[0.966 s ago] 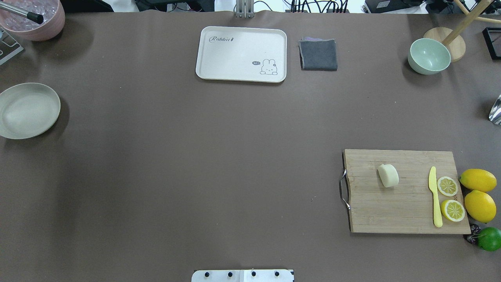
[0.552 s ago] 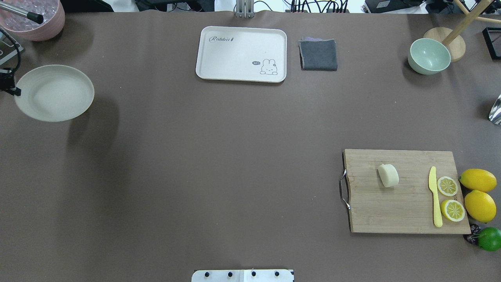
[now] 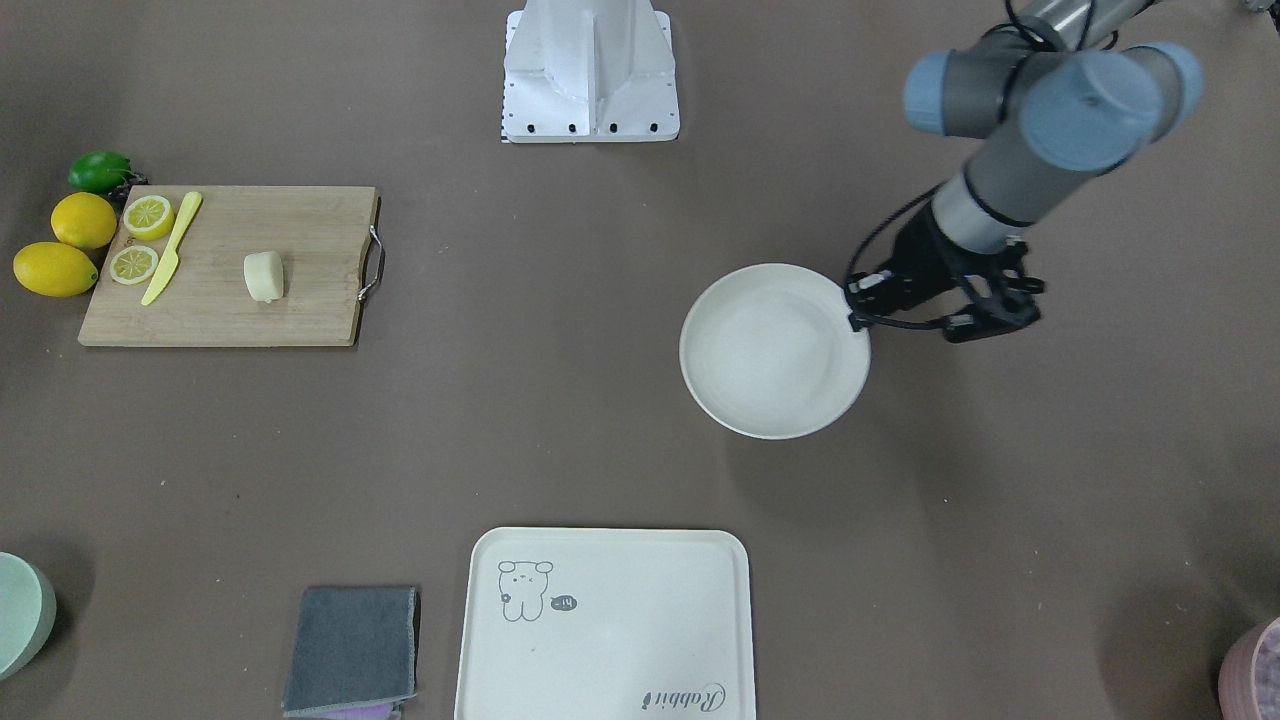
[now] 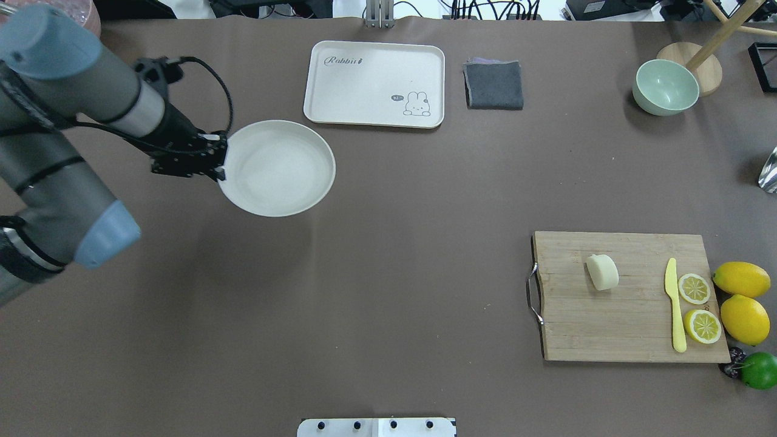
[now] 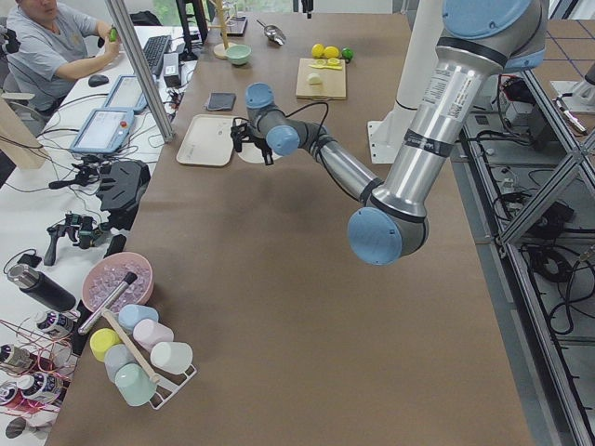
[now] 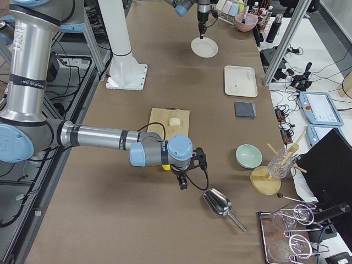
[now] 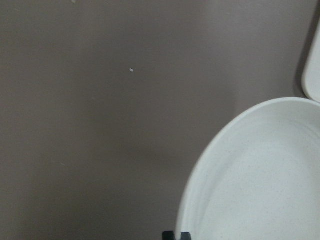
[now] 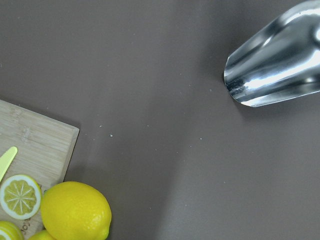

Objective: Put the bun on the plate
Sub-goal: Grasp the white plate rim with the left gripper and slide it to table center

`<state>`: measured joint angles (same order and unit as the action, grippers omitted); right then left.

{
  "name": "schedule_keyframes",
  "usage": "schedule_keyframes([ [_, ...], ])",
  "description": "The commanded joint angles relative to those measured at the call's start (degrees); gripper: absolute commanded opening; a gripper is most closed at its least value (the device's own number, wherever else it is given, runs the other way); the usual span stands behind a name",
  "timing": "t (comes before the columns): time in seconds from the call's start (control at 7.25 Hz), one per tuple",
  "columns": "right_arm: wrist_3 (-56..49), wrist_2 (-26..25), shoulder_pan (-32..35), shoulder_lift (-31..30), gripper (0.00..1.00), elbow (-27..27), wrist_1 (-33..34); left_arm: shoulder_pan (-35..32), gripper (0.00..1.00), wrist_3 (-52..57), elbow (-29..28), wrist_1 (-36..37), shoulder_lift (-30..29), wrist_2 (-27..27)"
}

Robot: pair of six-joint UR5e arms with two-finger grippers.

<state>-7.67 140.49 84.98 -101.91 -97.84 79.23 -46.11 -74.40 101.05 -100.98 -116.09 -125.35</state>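
**Plate gripped at its rim; bun on the board**

The plate [image 4: 285, 176] is pinched at its rim by the left gripper [image 4: 220, 164], over the robot's left half of the bench [image 4: 388, 273]. The jaws are closed narrowly on the rim edge nearest the arm. In the left wrist view only two dark fingertips [image 7: 170, 235] are seen at the bottom edge, with the rim between them. The plate is near the tray [image 4: 374, 84], on the robot's side of it and apart from it. The plate is held well above the bench.

The bun [image 4: 602, 271] lies on the board [image 4: 631, 328] on the robot's right, well apart from the plate. It is placed between the board's metal handle [image 4: 533, 294] and the yellow knife [image 4: 674, 303]. Two lemon slices [image 4: 694, 288] are set just beside the knife, at the board's outer edge. Two lemons [image 4: 740, 279] and a lime [image 4: 759, 370] lie on the bench just past that edge.

The right gripper [image 6: 183, 184] is seen in the exterior right view, near the board's outer end and close to a metal scoop [image 6: 217, 203]. Its jaws are wide open.

A grey cloth [image 4: 493, 85] lies just beside the tray, and a green bowl [image 4: 665, 87] stands farther along the far side.
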Motion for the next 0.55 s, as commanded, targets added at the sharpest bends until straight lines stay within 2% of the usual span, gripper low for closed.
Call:
schedule_keyframes([
  [0.0, 10.17, 0.31, -5.15, 0.75, 1.0, -2.52, -0.39, 10.05, 0.0, -5.38, -6.96, -0.53, -9.11, 7.48],
  [0.28, 19.13, -0.21, -10.08, 0.58, 1.0, -3.24, -10.89, 13.74, 0.0, -6.88, -12.78, -8.49, -10.38, 11.68],
  [0.41, 23.53, 0.14, -12.19, 0.66, 0.99, -3.32, -13.38, 14.28, 0.0, -9.77, -13.68, -10.19, -10.55, 11.97],
])
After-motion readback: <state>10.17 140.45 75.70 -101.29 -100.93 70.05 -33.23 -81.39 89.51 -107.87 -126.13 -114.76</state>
